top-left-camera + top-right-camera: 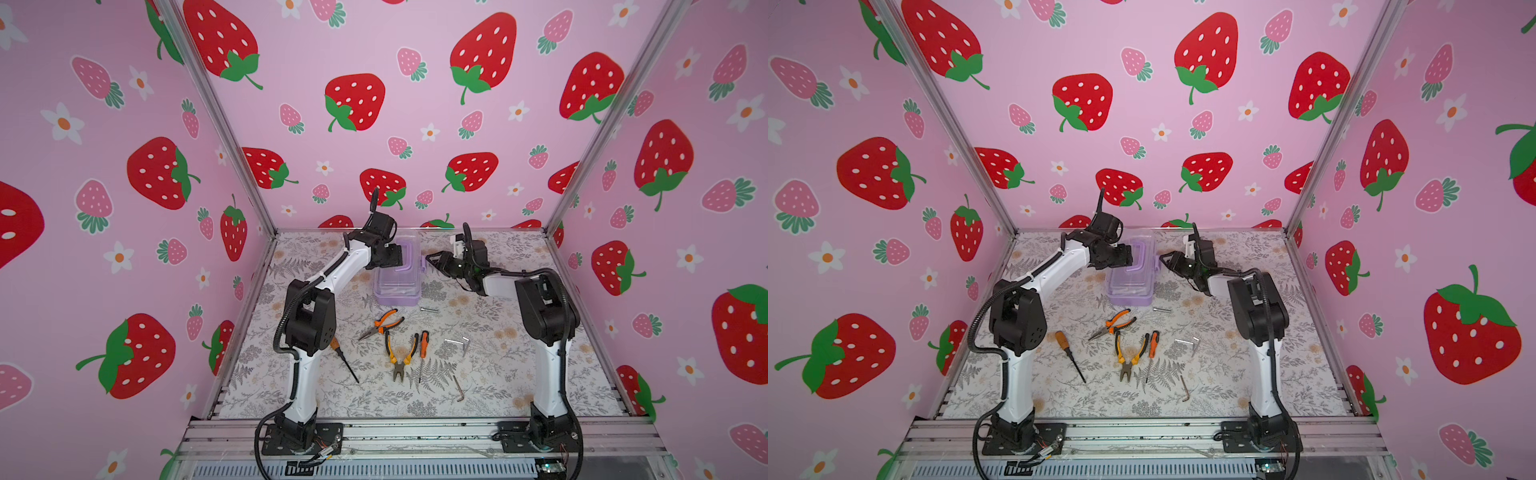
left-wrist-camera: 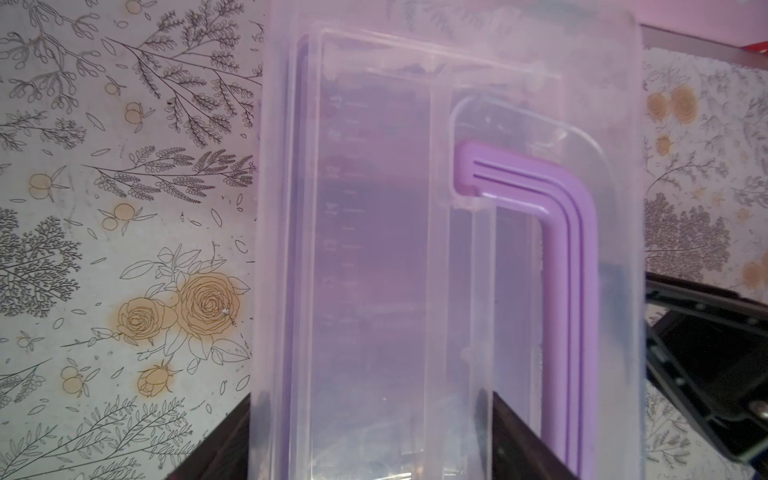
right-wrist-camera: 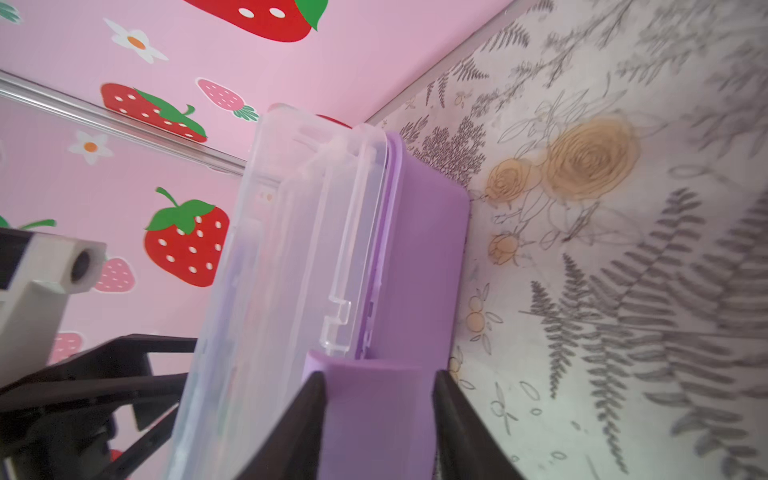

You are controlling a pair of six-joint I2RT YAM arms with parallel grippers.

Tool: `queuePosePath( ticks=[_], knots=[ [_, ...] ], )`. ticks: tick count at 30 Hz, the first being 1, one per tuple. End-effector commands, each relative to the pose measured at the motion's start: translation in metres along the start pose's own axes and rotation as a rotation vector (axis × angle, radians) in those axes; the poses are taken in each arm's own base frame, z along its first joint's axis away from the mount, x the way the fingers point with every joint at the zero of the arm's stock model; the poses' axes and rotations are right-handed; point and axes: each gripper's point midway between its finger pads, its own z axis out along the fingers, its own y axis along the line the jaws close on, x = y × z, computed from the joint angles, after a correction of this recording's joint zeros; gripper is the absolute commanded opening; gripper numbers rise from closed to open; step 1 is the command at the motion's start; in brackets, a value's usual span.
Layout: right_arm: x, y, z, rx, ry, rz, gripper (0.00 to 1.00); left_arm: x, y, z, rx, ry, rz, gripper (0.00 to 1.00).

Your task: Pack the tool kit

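The lilac box stands at the back centre, with its clear lid and purple handle. My left gripper reaches over it from the left, jaws open over the lid. My right gripper pinches the purple latch on the box's right side. Two orange-handled pliers, two screwdrivers and silver hex keys lie loose on the mat in front.
A short silver bar lies just in front of the box's right corner. Pink strawberry walls and metal posts close in the back and both sides. The arm bases sit on a rail at the front edge.
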Motion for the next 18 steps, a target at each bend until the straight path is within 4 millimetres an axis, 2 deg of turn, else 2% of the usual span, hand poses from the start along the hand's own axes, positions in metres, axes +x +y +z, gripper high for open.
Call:
queuePosePath(
  ticks=[1, 6, 10, 13, 18],
  knots=[
    [-0.005, -0.003, -0.011, 0.065, -0.025, -0.055, 0.58, 0.003, 0.000, 0.002, -0.010, 0.031, 0.014, 0.66],
    [-0.010, -0.005, -0.024, 0.066, -0.041, -0.044, 0.61, -0.001, -0.005, -0.002, 0.051, 0.026, -0.023, 0.64],
    [-0.015, -0.003, -0.037, 0.062, -0.066, -0.050, 0.60, -0.010, -0.012, -0.011, 0.177, -0.001, -0.096, 0.64],
    [-0.016, 0.004, -0.042, 0.052, -0.063, -0.078, 0.52, -0.019, -0.016, -0.021, 0.281, -0.031, -0.147, 0.63],
    [-0.008, 0.025, -0.040, -0.030, -0.022, -0.106, 0.28, -0.027, -0.013, -0.030, 0.380, -0.045, -0.222, 0.64]
  ],
)
